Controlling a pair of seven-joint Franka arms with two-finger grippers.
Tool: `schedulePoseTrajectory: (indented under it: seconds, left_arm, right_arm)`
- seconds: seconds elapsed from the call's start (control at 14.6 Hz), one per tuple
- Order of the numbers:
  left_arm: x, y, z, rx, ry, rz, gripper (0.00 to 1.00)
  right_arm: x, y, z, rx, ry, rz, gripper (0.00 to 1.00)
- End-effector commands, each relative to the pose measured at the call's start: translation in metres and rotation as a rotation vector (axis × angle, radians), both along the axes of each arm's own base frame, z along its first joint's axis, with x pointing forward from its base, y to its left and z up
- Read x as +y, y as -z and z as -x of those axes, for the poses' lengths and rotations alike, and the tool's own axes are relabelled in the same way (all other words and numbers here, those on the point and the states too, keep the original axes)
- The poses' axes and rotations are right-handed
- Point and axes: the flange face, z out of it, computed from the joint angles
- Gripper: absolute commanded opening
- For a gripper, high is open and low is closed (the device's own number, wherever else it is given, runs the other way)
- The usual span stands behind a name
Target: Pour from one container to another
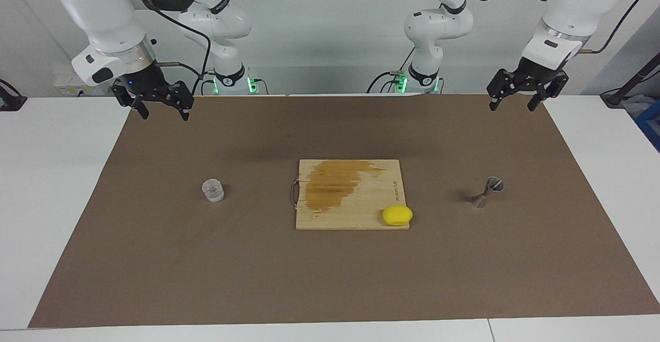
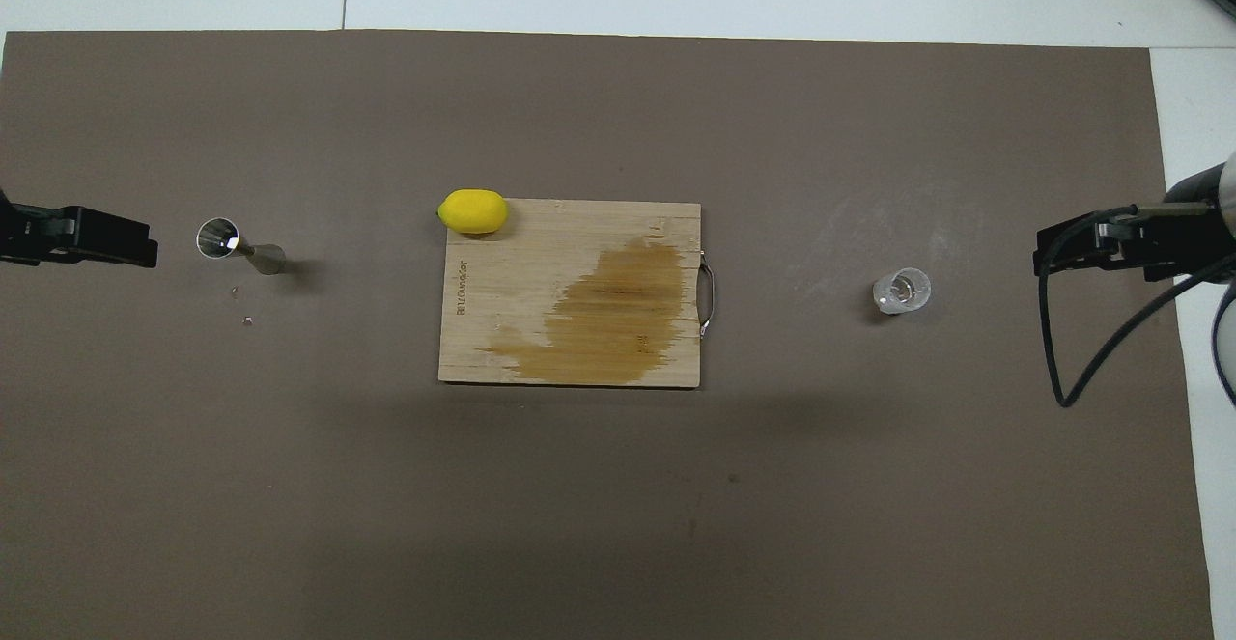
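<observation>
Right hand [image 1: 161, 109]: fingers apart, empty, raised over the brown mat's edge at the right arm's end of the counter. Left hand [image 1: 517, 100]: fingers apart, empty, raised over the mat's edge at the left arm's end. Both waiting.

Small clear cylindrical cup [image 1: 213, 190]: upright on the brown mat [image 1: 330, 280], toward the right arm's end, well apart from the wooden cutting board [image 1: 350, 213]. Small silver metal hourglass jigger [image 1: 487, 192]: on the mat toward the left arm's end, seemingly upright, bowl mouth open upward. Cup and jigger well apart, with the board between them.

Probable failure causes:
- Smooth, transparent cup wall: hard edges to judge, slip likely under a weak or off-centre grip.
- Short cup body: little surface for the fingers; low approach risks striking the mat.
- Narrow-waisted jigger on a small base: easily toppled by a nudge or a heavy stream.
- Small jigger mouth: overshoot and spillage likely with a fast tilt.
- Soft-looking mat: possible unsteady footing.

Yellow lemon [image 1: 397, 215]: rounded, matte, on the board's corner. Board: pale grain, dark stain, metal handle.
</observation>
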Motion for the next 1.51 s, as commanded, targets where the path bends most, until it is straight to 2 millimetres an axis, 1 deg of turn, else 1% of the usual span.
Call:
schedulePoseTrajectory:
  seconds: [0.0,0.21,0.34,0.41,0.48,0.55,0.62,0.76,0.82,0.89,0.96,1.03,1.1,1.17,1.31,1.37,1.44]
  left_arm:
    - [-0.003,-0.003,0.006,0.0,-0.003,0.005,1.0]
    - [-0.004,-0.001,0.008,0.009,0.0,0.005,1.0]
    - [-0.011,0.0,0.01,0.02,0.003,0.004,1.0]
    - [-0.006,0.002,0.01,0.026,-0.009,0.003,1.0]
    - [-0.005,0.005,0.013,0.032,-0.015,0.002,1.0]
    - [0.001,0.018,0.02,0.038,-0.042,-0.002,1.0]
    - [0.003,0.027,0.02,-0.002,-0.066,0.0,1.0]
    - [0.011,0.044,0.016,0.032,-0.094,0.019,1.0]
    - [0.024,0.053,0.011,0.054,-0.141,0.039,1.0]
    - [0.04,0.065,0.002,0.077,-0.194,0.053,1.0]
    - [0.049,0.074,-0.01,0.095,-0.221,0.061,1.0]
    - [0.055,0.081,-0.022,0.117,-0.254,0.071,1.0]
    - [0.064,0.093,-0.034,0.146,-0.32,0.085,1.0]
    - [0.071,0.099,-0.046,0.156,-0.397,0.101,1.0]
    - [0.087,0.113,-0.062,0.163,-0.541,0.148,1.0]
    - [0.096,0.115,-0.066,0.151,-0.626,0.182,1.0]
    - [0.114,0.117,-0.067,0.134,-0.731,0.231,1.0]
  right_arm:
    - [-0.001,0.002,0.01,0.005,0.001,-0.017,1.0]
    - [-0.001,0.002,0.01,0.006,0.001,-0.017,1.0]
    - [0.0,0.001,0.011,0.003,0.001,-0.017,1.0]
    - [-0.001,0.001,0.011,0.005,0.003,-0.017,1.0]
    - [-0.001,0.001,0.011,0.005,0.001,-0.017,1.0]
    - [-0.002,0.001,0.011,0.005,0.003,-0.017,1.0]
    - [-0.001,0.001,0.011,0.005,0.001,-0.017,1.0]
    - [-0.002,0.001,0.011,0.003,0.001,-0.017,1.0]
    - [-0.002,0.002,0.012,0.009,0.003,-0.017,1.0]
    - [-0.001,0.001,0.012,0.008,0.001,-0.017,1.0]
    - [-0.001,0.001,0.012,0.008,0.001,-0.017,1.0]
    - [0.0,0.001,0.012,0.008,0.0,-0.017,1.0]
    - [0.001,0.001,0.011,0.006,-0.003,-0.017,1.0]
    - [0.001,0.001,0.011,0.003,-0.002,-0.017,1.0]
    - [0.0,0.001,0.011,0.002,0.001,-0.017,1.0]
    - [0.0,0.001,0.011,0.003,0.001,-0.017,1.0]
    - [0.0,0.001,0.011,0.005,0.001,-0.017,1.0]
